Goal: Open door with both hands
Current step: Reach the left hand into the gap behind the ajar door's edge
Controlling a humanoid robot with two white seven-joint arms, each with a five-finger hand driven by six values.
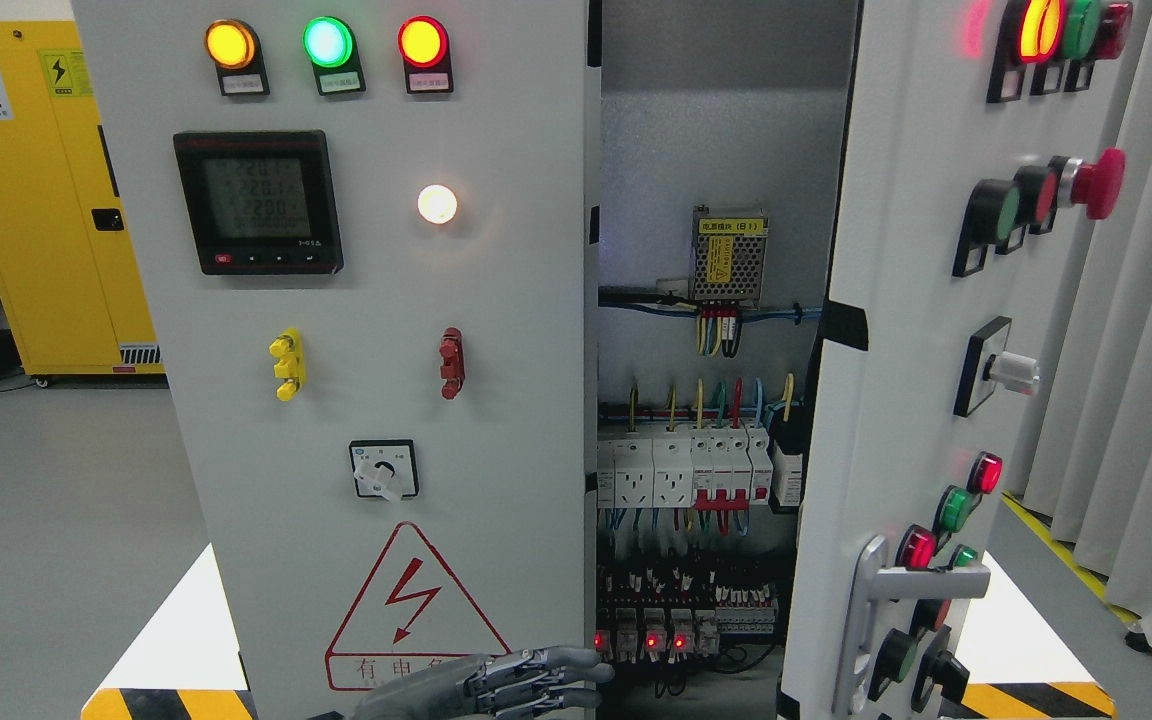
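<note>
The grey electrical cabinet has two doors. The left door (pixel 376 300) stands shut, flat to me, with three lit lamps, a meter and a lightning warning triangle. The right door (pixel 896 400) is swung out toward me, showing its edge and its buttons at a steep angle, with a silver handle (pixel 876 600) low down. My left hand (pixel 536 682) comes up at the bottom edge in front of the left door. Its fingers (pixel 576 660) stretch rightward, relaxed, with their tips at that door's right edge. They hold nothing. My right hand is out of view.
Between the doors the cabinet's inside (pixel 706 420) shows breakers, coloured wires and a power supply. A yellow safety cabinet (pixel 36 200) stands at the back left. Grey curtains (pixel 1136 400) hang at the right. Yellow-black floor tape (pixel 166 703) marks the base.
</note>
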